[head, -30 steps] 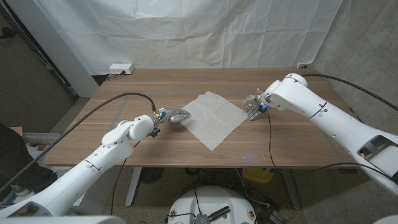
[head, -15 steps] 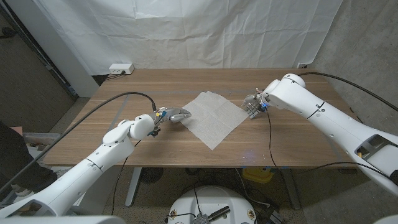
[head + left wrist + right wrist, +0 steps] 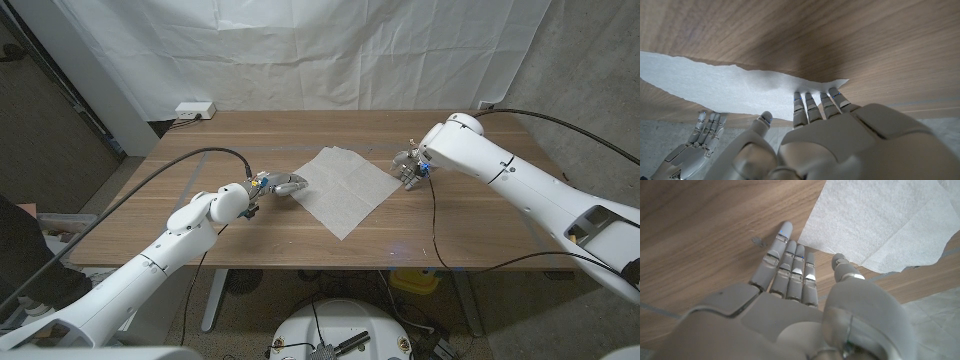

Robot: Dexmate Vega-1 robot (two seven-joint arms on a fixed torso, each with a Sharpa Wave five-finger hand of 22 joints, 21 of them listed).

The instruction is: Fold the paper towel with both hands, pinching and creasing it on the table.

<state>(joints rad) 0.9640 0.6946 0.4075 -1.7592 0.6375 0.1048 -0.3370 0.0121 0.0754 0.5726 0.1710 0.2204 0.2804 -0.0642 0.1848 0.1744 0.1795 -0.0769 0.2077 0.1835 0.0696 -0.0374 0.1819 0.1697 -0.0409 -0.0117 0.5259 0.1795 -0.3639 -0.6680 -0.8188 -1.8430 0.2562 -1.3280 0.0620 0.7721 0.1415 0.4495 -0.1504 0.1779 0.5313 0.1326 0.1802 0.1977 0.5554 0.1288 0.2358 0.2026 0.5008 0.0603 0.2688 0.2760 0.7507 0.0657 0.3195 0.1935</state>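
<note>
A white paper towel [image 3: 342,188] lies spread on the wooden table [image 3: 480,235], turned like a diamond. My left hand [image 3: 283,186] is at its left corner. In the left wrist view that hand [image 3: 815,135] has straight fingers whose tips [image 3: 812,100] meet the towel's edge [image 3: 740,90], with the thumb apart and nothing gripped. My right hand [image 3: 407,170] hovers just off the towel's right corner. In the right wrist view its fingers [image 3: 790,260] are straight and together, stopping short of the towel [image 3: 880,225], and it holds nothing.
A white power strip [image 3: 195,109] sits at the table's back left corner. A black cable [image 3: 434,220] hangs from my right wrist across the table's front. A white cloth hangs behind the table. My right hand [image 3: 695,140] shows beyond the towel in the left wrist view.
My right arm has swung slightly toward the table's far side, and its hand has barely shifted by the towel's right corner. The left hand and the towel have stayed put.
</note>
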